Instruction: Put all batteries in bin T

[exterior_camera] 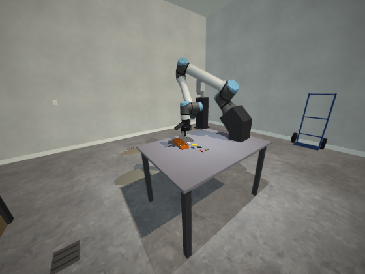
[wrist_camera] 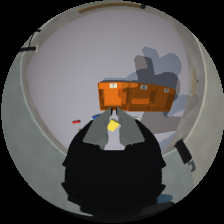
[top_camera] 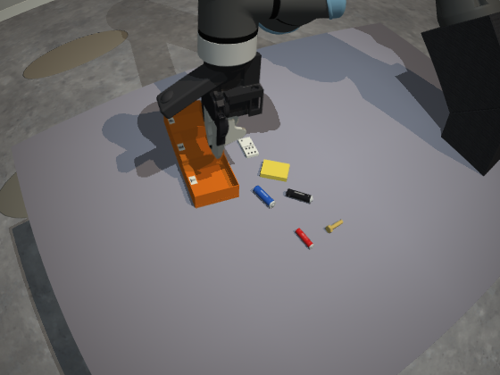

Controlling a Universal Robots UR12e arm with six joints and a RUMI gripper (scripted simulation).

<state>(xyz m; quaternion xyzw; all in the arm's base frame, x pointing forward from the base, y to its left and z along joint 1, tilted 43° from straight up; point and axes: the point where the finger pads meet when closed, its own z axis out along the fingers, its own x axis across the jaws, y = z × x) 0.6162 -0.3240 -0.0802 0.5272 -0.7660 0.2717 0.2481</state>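
My gripper [top_camera: 218, 156] [exterior_camera: 184, 139] [wrist_camera: 114, 108] is shut and empty, its tips over the inner long side of the orange bin row. The bin marked T [top_camera: 217, 197] is the near end bin in the top view; it stands upright, with no battery in the visible part. A blue battery [top_camera: 263, 196] [exterior_camera: 193, 147] [wrist_camera: 95, 117] lies beside it on the table. A black battery [top_camera: 299, 195] [exterior_camera: 199, 147] lies further right. A smaller red battery [top_camera: 304, 238] [exterior_camera: 201, 151] [wrist_camera: 76, 121] lies nearer the front. The fingers partly hide the bins in the top view.
A yellow block [top_camera: 275, 170] [exterior_camera: 194, 145] [wrist_camera: 114, 125] lies between the domino and the black battery. The white domino [top_camera: 248, 146] is close to the fingers, beside the bins. A tan bolt [top_camera: 334, 226] [exterior_camera: 206, 149] lies right of the red battery. Two more upright bins adjoin the T bin.
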